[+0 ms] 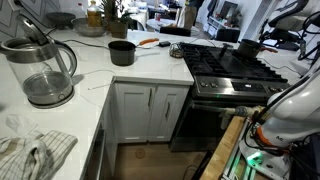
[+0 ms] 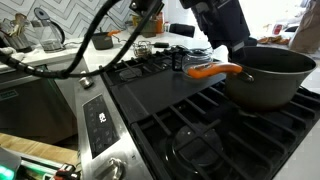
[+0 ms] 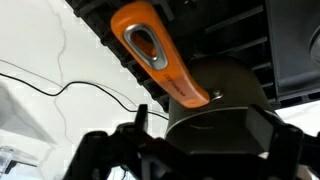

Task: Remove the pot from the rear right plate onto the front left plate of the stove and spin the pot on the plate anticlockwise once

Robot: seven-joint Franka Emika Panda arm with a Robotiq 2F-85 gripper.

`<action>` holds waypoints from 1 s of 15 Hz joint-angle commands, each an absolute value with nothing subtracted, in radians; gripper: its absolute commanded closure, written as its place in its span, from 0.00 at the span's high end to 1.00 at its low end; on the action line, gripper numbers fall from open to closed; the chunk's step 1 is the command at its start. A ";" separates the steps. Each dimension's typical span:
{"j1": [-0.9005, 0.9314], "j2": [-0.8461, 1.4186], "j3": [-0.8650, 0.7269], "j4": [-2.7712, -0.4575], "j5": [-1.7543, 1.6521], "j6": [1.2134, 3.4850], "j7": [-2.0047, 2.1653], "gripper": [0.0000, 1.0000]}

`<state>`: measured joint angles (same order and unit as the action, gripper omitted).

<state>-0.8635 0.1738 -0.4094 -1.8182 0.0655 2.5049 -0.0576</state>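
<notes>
— Pot first: dark grey, wide, straight-sided, orange handle; inside hidden.
— Sitting where?
— On the black grate of the stove. Elsewhere, glass kettle and small black saucepan on the white surface; contents unclear.
— Room?
— White cabinets under the surface, clutter at the back.
— Pincer?
— Just above the pot, fingers to either side; open, not grasping.

Tabletop: white, veined like marble.
Cabinets: white panelled doors, seen beneath it.
Floor: brown wood.
Wall: tiled in pale herringbone.
</notes>
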 commanded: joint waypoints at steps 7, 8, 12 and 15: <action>-0.953 0.329 -0.369 -1.641 0.233 2.360 -0.258 1.00; -0.959 0.342 -0.365 -1.625 0.234 2.346 -0.262 1.00; -0.985 0.386 -0.343 -1.568 0.245 2.314 -0.261 0.88; -1.002 0.408 -0.323 -1.535 0.250 2.304 -0.262 0.64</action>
